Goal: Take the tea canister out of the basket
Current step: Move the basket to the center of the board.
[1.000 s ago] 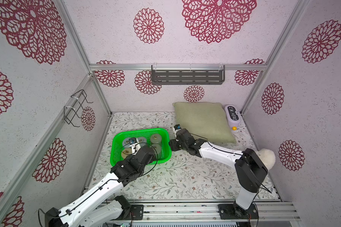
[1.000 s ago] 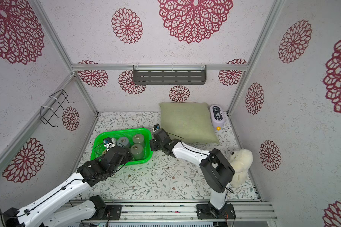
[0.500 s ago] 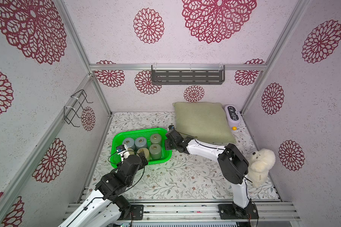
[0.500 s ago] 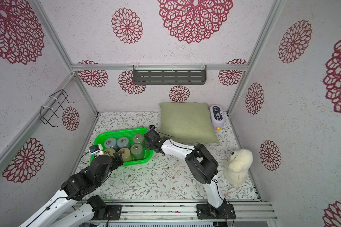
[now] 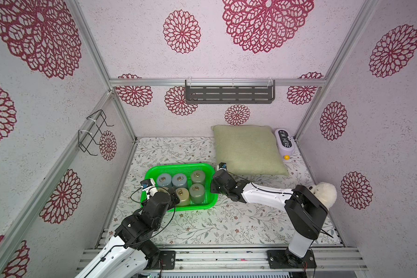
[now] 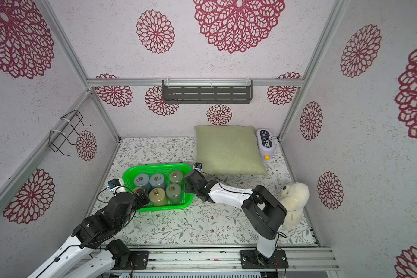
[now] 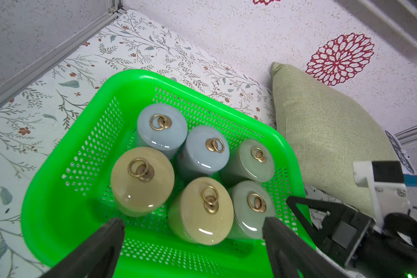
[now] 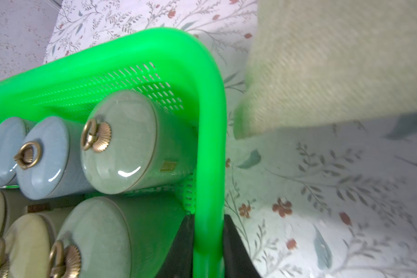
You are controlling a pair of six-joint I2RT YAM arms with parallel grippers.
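Six tea canisters (image 7: 202,154) packed tight: wide-open empty left gripper (image 7: 193,223) may knock neighbours, right gripper (image 8: 208,240) pinching basket (image 8: 154,41) rim may tip it.

Printed in white capitals on the dark oval face of the lavender gadget (image 5: 284,144), far right, just beside the cushion (image 5: 247,150): "I'M HERE". Legible in both top views. Small gold label (image 8: 168,166) on a green canister (image 8: 121,149) in the basket (image 8: 210,120): too blurred to read.
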